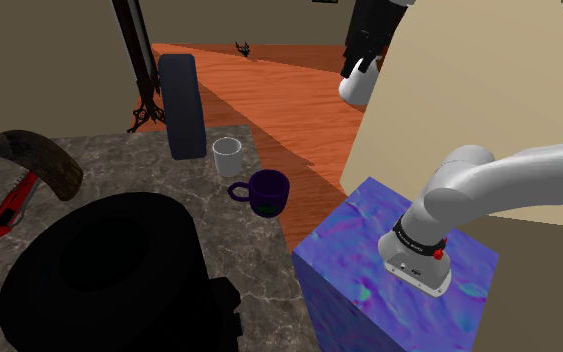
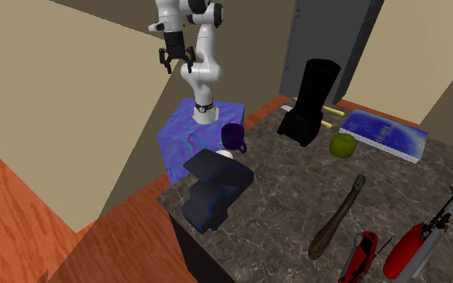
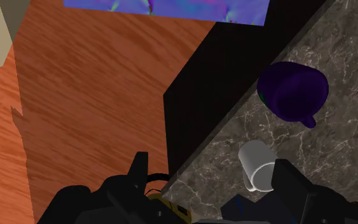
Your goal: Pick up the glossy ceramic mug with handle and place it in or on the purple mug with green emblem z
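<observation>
Worktop (image 1: 129,165), one: dark veined marble, carrying every loose item listed. Stand (image 1: 369,270), one: a box with a blue-purple mottled surface, set against the worktop's edge. Arm (image 1: 509,180), one: white, rising from the stand. Black appliance (image 2: 313,92), one: tall, upright at the far side in the second exterior view. Dark blue bulky object (image 2: 212,189), one: at the worktop's near corner in that view. Blue slab (image 2: 385,133), one: lying flat beside the appliance. Brown club (image 2: 339,219), one: lying flat. Red items, two: a helicopter-like toy (image 2: 422,237) and a smaller tool (image 2: 360,257), near each other at the second exterior view's lower right. Mugs, two. The white mug (image 1: 228,157), glossy, stands upright near the worktop's edge, between the dark blue object and the purple mug (image 1: 267,192). The two are just beside each other and apart, and the purple mug's handle points to the shoulder view's left. Green apple (image 2: 343,145), one: next to the appliance. Gripper (image 3: 210,160), one: black, held high over the orange wood floor beside the worktop, well apart from both mugs. Its two fingers (image 3: 139,170) are spread wide with nothing between them.
</observation>
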You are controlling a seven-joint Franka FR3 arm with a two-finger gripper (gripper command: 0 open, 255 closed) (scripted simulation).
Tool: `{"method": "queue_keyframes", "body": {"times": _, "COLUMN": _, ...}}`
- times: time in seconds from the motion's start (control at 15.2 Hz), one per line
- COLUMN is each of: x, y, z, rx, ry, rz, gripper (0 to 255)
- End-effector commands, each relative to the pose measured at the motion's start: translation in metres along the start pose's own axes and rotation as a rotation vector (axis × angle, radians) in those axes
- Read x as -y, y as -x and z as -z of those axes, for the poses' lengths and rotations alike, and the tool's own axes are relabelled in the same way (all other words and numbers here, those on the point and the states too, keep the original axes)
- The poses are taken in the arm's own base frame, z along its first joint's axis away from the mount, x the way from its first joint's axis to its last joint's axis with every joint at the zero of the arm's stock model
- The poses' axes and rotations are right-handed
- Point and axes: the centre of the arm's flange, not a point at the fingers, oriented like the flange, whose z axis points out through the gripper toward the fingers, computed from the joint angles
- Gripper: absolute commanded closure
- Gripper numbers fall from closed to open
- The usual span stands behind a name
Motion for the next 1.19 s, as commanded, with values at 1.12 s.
{"method": "queue_keyframes", "body": {"times": 1.12, "x": 0.146, "y": -0.113, "z": -0.150, "rx": 0.070, "ry": 0.084, "rz": -0.016, "gripper": 0}}
